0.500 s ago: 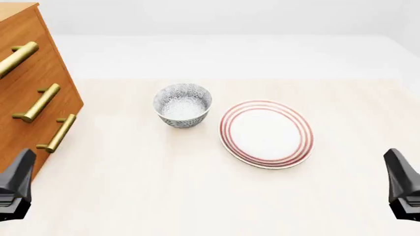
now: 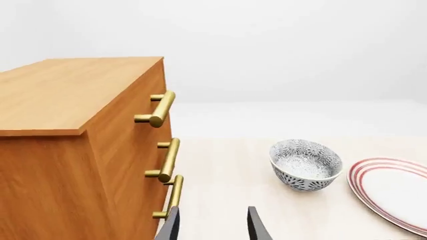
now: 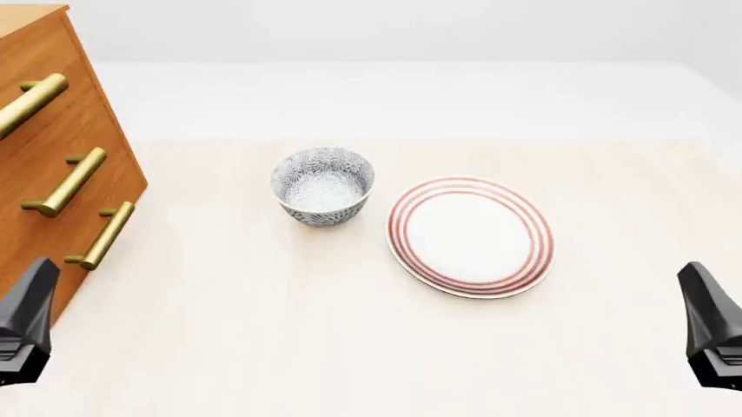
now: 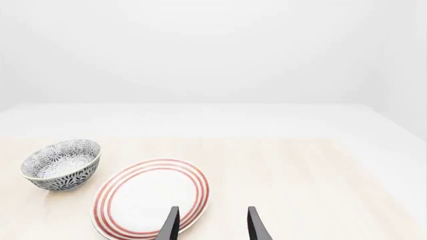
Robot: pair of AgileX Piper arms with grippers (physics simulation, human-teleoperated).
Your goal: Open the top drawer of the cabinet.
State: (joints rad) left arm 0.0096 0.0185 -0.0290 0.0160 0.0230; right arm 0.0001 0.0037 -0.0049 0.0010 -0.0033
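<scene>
The cabinet [image 3: 52,226] stands at the table's left edge, a large orange-brown wooden chest; it also shows in the left wrist view [image 2: 67,165]. The top drawer has the uppermost brass bar handle [image 3: 31,102], also in the left wrist view [image 2: 162,108]. All three drawer fronts sit flush. My left gripper [image 3: 33,300] is open and empty, low at the near left, in front of the cabinet and below the lowest handle [image 2: 175,195]. Its fingers [image 2: 172,226] touch nothing. My right gripper [image 3: 703,304] is open and empty at the near right.
A patterned grey-white bowl [image 3: 323,185] stands mid-table, with a white plate with red rings [image 3: 470,235] to its right. Both also show in the right wrist view, the bowl [image 4: 61,163] and the plate [image 4: 152,197]. The two lower handles [image 3: 72,181] protrude from the cabinet front.
</scene>
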